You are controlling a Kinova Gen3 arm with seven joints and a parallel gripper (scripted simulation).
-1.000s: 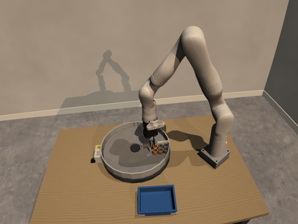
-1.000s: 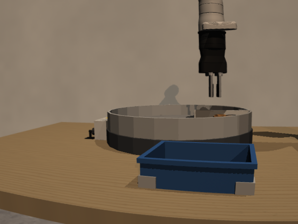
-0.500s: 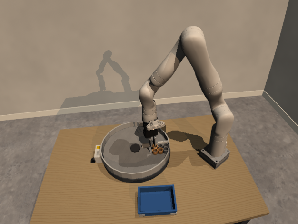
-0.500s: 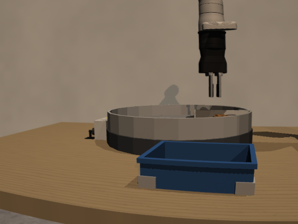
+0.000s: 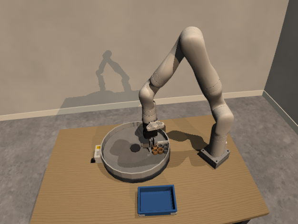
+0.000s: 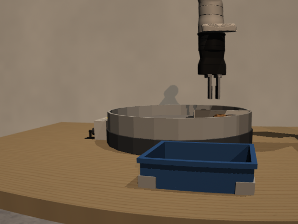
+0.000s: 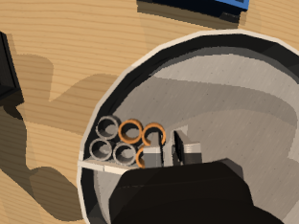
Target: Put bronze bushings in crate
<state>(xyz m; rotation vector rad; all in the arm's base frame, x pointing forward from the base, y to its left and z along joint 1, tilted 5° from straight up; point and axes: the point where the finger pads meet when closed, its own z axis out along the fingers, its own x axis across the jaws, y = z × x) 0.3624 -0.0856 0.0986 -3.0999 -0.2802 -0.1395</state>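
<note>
Beige seven-joint arm (image 5: pixel 197 51) with a black gripper (image 5: pixel 153 142) (image 6: pixel 213 96) (image 7: pixel 168 141)
Smooth, rounded tubular links are ringed by thin dashed seam lines; a pale, flattened oblong housing (image 5: pixel 155 126) (image 6: pixel 219 27) with a finely speckled top juts from the wrist. The gripper's black body has a narrowed waist and two slim, straight fingers in grey and black. A squared grey base plate (image 5: pixel 215 164) shows small dark screw holes at its corners.
</note>
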